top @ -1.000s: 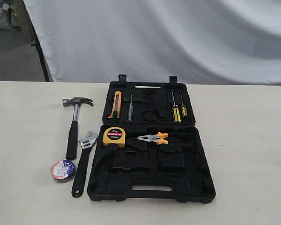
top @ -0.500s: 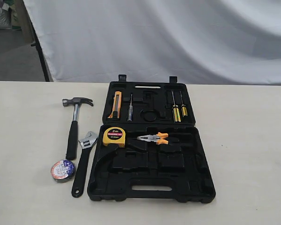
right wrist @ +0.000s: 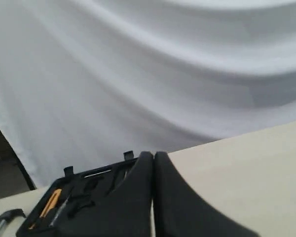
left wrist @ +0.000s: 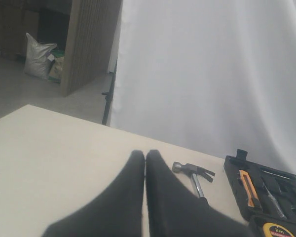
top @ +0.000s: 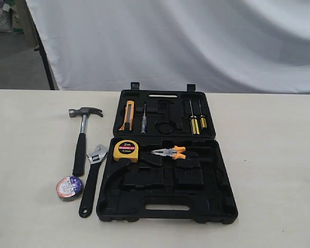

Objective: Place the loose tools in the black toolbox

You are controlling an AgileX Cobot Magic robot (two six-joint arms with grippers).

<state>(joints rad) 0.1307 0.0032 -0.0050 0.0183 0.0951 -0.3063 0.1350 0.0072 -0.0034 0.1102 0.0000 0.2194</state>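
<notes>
The black toolbox (top: 217,204) lies open on the table, both halves flat. Left of it lie a claw hammer (top: 81,142) with a black handle, an adjustable wrench (top: 91,181) and a small tape roll (top: 69,187) with a blue-white label. Neither arm shows in the exterior view. In the left wrist view my left gripper (left wrist: 145,154) is shut with nothing in it, above bare table, the hammer (left wrist: 193,174) just beyond it. My right gripper (right wrist: 154,155) is shut and empty too, with the toolbox (right wrist: 89,190) behind it.
Inside the toolbox sit a yellow tape measure (top: 125,150), orange-handled pliers (top: 169,152), an orange utility knife (top: 127,114) and screwdrivers (top: 197,120). A white curtain (top: 186,41) hangs behind the table's far edge. Bare tabletop (top: 279,155) extends right of the case.
</notes>
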